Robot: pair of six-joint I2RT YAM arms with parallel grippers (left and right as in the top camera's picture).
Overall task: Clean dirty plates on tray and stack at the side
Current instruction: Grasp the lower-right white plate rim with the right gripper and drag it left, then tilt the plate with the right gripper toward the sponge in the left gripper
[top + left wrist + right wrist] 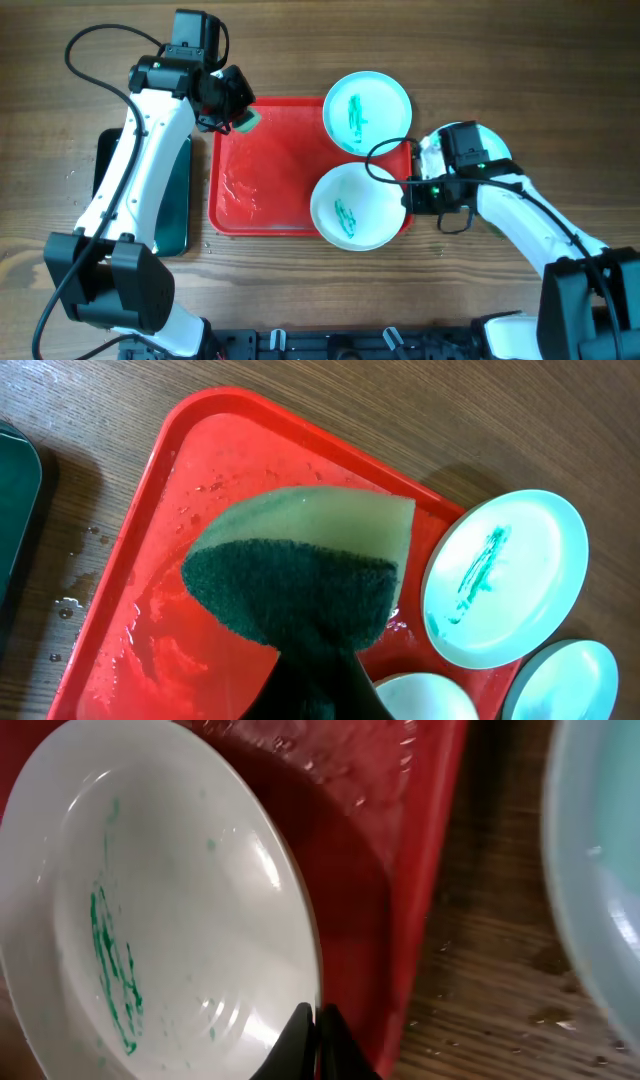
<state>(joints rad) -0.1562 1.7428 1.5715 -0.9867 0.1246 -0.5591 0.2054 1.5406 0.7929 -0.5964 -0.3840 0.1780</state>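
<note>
Overhead, our left gripper clamps a green-backed sponge over the far left corner of the red tray; our right gripper pinches the rim of the smeared near plate on the tray's near right corner.

The overhead camera looks straight down from well above, taking in the whole tray and both arms. The left wrist view tilts down over the tray, close behind a sponge. The right wrist view sits very near the near plate, seemingly blurred. All three share the tray's right end.
</note>
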